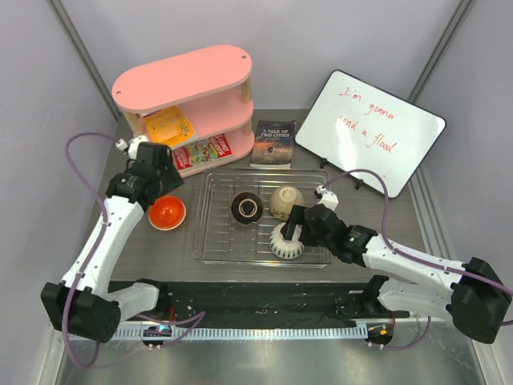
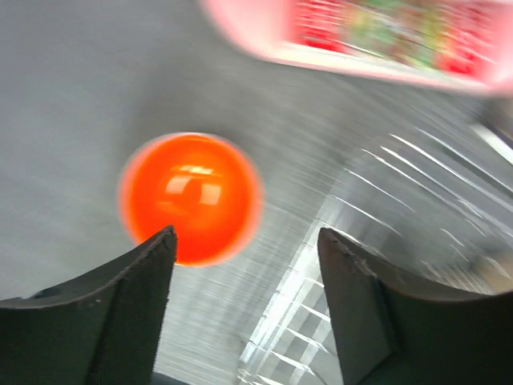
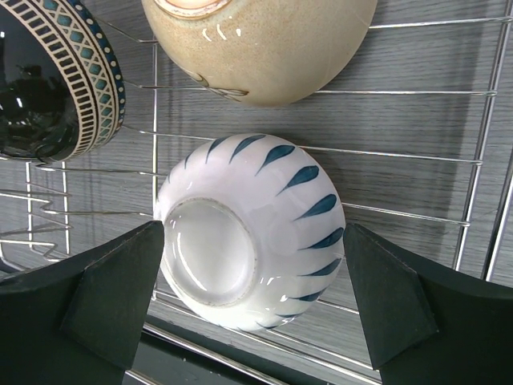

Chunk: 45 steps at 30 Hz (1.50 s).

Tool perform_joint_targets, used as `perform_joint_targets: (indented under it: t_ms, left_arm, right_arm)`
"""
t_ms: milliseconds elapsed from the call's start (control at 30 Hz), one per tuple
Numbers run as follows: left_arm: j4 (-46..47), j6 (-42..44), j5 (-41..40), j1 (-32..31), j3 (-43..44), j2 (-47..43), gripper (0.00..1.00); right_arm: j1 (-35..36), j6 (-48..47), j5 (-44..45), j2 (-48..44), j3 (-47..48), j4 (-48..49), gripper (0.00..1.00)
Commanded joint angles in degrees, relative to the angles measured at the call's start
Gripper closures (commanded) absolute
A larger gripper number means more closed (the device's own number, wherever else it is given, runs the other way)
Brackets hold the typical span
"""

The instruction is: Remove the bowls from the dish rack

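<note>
The silver wire dish rack (image 1: 212, 241) holds three bowls. The dark brown-black bowl (image 1: 247, 207) and the beige-tan bowl (image 1: 285, 200) lie bottom-up. The white ribbed bowl (image 1: 284, 242) lies bottom-up at the rack's near edge. My right gripper (image 1: 292, 227) is open just above it. In the right wrist view the white bowl (image 3: 252, 233) sits between the spread fingers (image 3: 120, 281), untouched. One orange bowl (image 1: 167, 212) stands on the table left of the rack. My left gripper (image 1: 166, 184) is open and empty above it, and the bowl (image 2: 191, 196) shows beyond the fingers. No second orange bowl shows.
A pink oval shelf unit (image 1: 184, 96) stands at the back left, close behind my left gripper. A book (image 1: 273, 143) and a propped whiteboard (image 1: 369, 128) stand behind the rack. A black strip (image 1: 264, 301) runs along the near edge.
</note>
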Motion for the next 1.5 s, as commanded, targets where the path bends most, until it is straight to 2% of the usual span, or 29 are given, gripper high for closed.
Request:
perform_joint_targets:
  t_ms: [0, 67, 167, 367, 633, 767, 1133, 1467]
  left_arm:
    - [1.5, 2.4, 5.6, -10.1, 5.3, 2.5, 0.26]
    - [3.9, 1.7, 14.1, -11.2, 3.7, 4.4, 0.25]
    - [9.6, 0.7, 17.7, -13.7, 0.3, 6.1, 0.23]
    - [17.6, 0.9, 27.4, -14.7, -5.3, 8.2, 0.21]
    - [21.8, 1.5, 32.9, -16.1, -5.8, 9.3, 0.16]
    - [24.9, 0.6, 35.7, -16.1, -6.5, 9.7, 0.04]
    - [27.1, 3.8, 41.1, -16.1, -8.8, 16.5, 0.0]
    - [31.8, 4.2, 42.7, -16.0, -13.8, 15.2, 0.0]
  right_arm:
    - [-0.3, 1.4, -0.8, 0.1, 1.1, 3.1, 0.0]
    - [-0.3, 1.4, -1.1, 0.1, 1.0, 3.2, 0.0]
    - [-0.3, 1.5, -1.1, -0.5, 0.7, 3.1, 0.0]
    - [-0.3, 1.4, -0.8, -1.1, 0.3, 3.1, 0.0]
    - [-0.3, 1.1, -1.5, 0.4, 0.4, 3.3, 0.0]
    - [-0.3, 1.0, -1.2, -0.2, 0.0, 3.4, 0.0]
    - [-0.3, 0.8, -1.1, -0.1, 0.0, 3.3, 0.0]
    - [-0.3, 0.5, -1.2, 0.8, 0.4, 3.4, 0.0]
